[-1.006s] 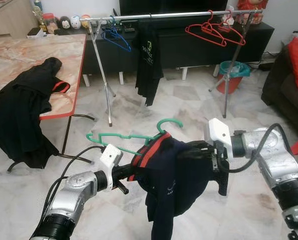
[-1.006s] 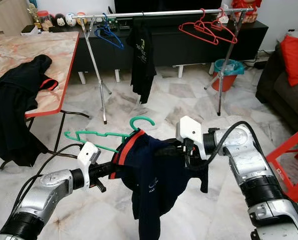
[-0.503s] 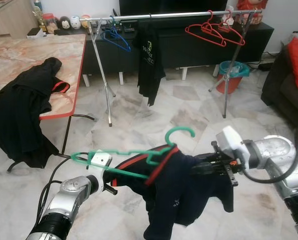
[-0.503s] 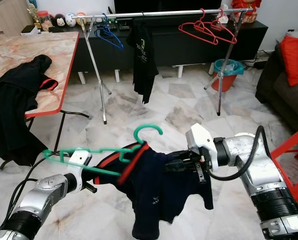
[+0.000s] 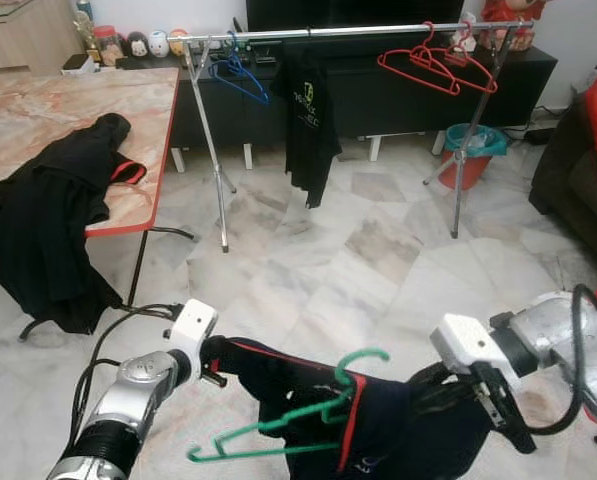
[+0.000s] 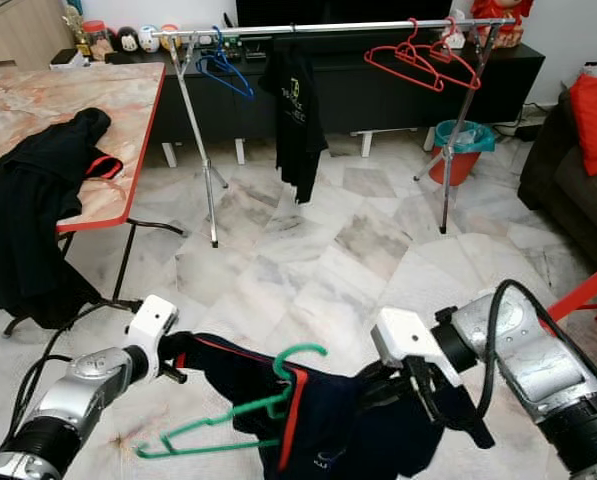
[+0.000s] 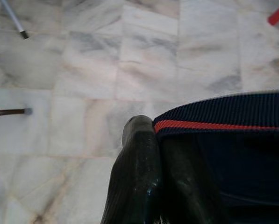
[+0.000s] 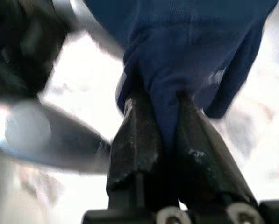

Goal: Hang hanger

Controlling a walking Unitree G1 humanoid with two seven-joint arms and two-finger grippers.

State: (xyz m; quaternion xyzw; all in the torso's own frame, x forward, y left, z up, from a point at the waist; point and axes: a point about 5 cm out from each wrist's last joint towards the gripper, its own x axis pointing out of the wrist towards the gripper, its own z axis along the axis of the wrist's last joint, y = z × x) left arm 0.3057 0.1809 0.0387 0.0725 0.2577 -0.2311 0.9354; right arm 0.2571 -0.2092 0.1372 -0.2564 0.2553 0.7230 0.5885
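A navy shirt (image 5: 398,435) with red trim is stretched low between my two grippers. My left gripper (image 5: 218,353) is shut on its red-striped edge (image 7: 214,126), with one black finger (image 7: 139,177) showing beside the cloth. My right gripper (image 5: 436,388) is shut on navy fabric (image 8: 190,46) at the other end. A green hanger (image 5: 298,420) sits in the shirt. Its hook sticks up and one arm slants down toward the floor. The silver rack rail (image 5: 358,32) stands far ahead across the room.
The rack holds blue hangers (image 5: 236,75), a black T-shirt (image 5: 308,110) and red hangers (image 5: 433,65). A marble table (image 5: 68,100) with a black garment (image 5: 48,200) is at left. A red bucket with a teal liner (image 5: 470,145) and a dark sofa (image 5: 578,160) stand at right. Marble floor lies between.
Both arms have dropped lower with the shirt. The green hanger, level and near my left gripper before, now tilts down out of the shirt's front.
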